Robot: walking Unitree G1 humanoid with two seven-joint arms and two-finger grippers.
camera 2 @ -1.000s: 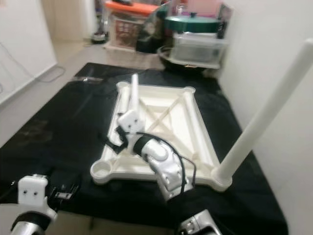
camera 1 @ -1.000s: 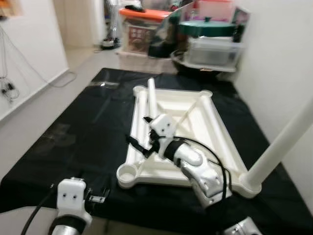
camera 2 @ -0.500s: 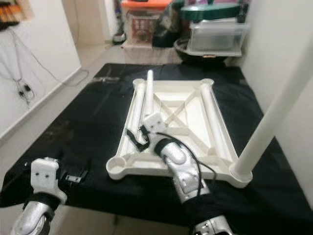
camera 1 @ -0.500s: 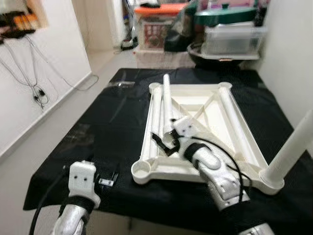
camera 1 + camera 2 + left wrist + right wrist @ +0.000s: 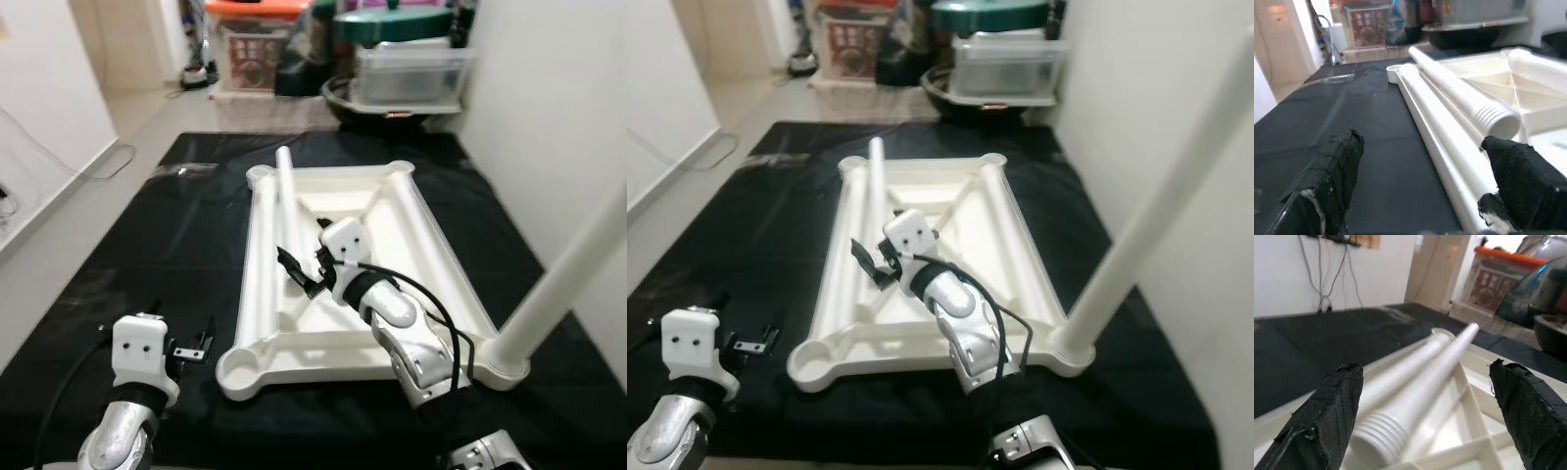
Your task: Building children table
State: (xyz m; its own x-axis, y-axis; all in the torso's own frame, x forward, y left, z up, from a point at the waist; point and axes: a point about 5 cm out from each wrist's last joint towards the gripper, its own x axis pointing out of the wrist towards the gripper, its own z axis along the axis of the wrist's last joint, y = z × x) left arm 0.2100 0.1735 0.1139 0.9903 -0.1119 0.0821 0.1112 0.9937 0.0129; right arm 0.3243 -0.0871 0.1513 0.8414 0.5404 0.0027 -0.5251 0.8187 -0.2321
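The left tool [image 5: 189, 350] is hovering low at about 8 o'clock in the head view, over the black cloth [image 5: 147, 255] that is covering the surface, its two black fingers [image 5: 1332, 171] spread apart with nothing between them. It is sitting just beside the near-left corner socket [image 5: 240, 369] of the white children's tabletop [image 5: 411, 245], which is lying upside down in the middle of the cloth, its crossed ribs facing up.

A loose white leg [image 5: 291, 211] is lying along the tabletop's left rail, running from the centre toward 12 o'clock; its threaded end [image 5: 1378, 438] is pointing toward the robot. The right tool [image 5: 299, 276] is reaching in over the tabletop near the centre, fingers [image 5: 1327, 416] held wide apart on either side of that threaded end and not gripping it; whether they are touching it cannot be told.

At about 4 o'clock, a second white leg [image 5: 558, 284] is standing in the tabletop's near-right corner socket [image 5: 500, 367], leaning up toward 2 o'clock.

Toward 12 o'clock, beyond the cloth, plastic storage bins [image 5: 407, 73] are stacked on the floor, one with an orange lid [image 5: 257, 12].
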